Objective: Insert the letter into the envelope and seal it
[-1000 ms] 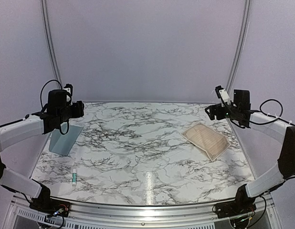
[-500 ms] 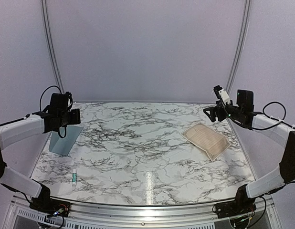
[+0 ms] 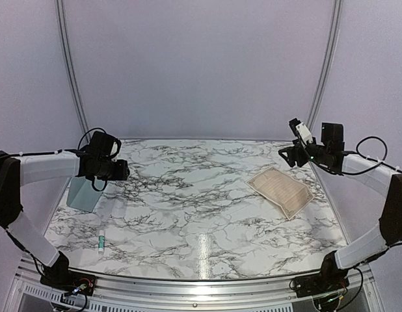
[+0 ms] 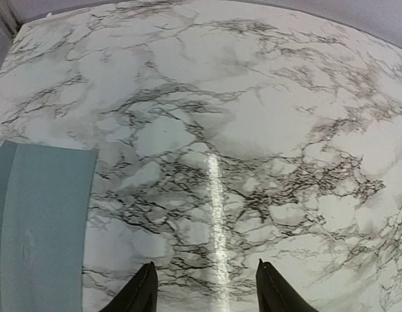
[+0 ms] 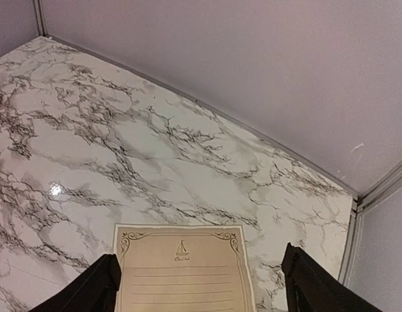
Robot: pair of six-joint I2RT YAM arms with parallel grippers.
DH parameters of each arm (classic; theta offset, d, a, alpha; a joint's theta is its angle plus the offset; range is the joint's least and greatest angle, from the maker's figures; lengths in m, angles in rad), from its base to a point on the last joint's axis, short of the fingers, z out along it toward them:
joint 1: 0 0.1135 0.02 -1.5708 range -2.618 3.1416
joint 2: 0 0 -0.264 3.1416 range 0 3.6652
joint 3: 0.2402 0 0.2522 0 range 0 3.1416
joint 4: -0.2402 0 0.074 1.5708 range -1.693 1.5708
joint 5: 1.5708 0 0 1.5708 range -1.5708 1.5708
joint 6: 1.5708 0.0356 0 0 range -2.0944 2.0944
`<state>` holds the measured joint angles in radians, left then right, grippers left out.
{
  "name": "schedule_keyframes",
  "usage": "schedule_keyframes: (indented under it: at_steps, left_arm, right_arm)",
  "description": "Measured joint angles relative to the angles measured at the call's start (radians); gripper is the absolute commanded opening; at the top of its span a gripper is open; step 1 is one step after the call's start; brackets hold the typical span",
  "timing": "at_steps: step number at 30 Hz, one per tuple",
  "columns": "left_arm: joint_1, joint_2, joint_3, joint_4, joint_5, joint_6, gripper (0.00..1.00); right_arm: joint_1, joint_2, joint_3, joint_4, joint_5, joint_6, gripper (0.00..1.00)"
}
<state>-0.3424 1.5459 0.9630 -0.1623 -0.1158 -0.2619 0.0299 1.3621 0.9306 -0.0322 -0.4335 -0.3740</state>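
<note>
Letter [image 3: 280, 192] flat right, envelope [image 3: 84, 192] left, glue tube [image 3: 101, 242] near, both grippers [image 4: 205, 289] [image 5: 200, 286] released, empty

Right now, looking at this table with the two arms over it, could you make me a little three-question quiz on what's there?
1. True or false: the letter already sits inside the envelope.
2. What lies nearest the table's front edge? A) letter B) envelope C) small white-green tube
3. Fill in: the right gripper hangs above the ____.

Key: 1 false, they lie apart on opposite sides of the marble table. 2 C. 3 letter.
</note>
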Motion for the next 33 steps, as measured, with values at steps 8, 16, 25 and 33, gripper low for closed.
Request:
schedule_keyframes:
  at_steps: [8,16,25,33]
  left_arm:
    - [-0.201,0.008,0.006,0.07,0.096,-0.031,0.55]
    - [-0.33,0.005,-0.032,0.25,0.14,-0.053,0.55]
    - [-0.412,0.005,-0.031,0.336,0.209,-0.049,0.5]
    - [-0.435,0.005,-0.031,0.37,0.255,-0.048,0.5]
  right_arm:
    - [-0.009,0.103,0.089,-0.127,0.164,-0.039,0.71]
    - [-0.01,0.192,0.079,-0.251,0.273,-0.103,0.75]
    - [-0.01,0.309,0.079,-0.33,0.369,-0.125,0.64]
    - [-0.011,0.317,0.077,-0.357,0.396,-0.171,0.43]
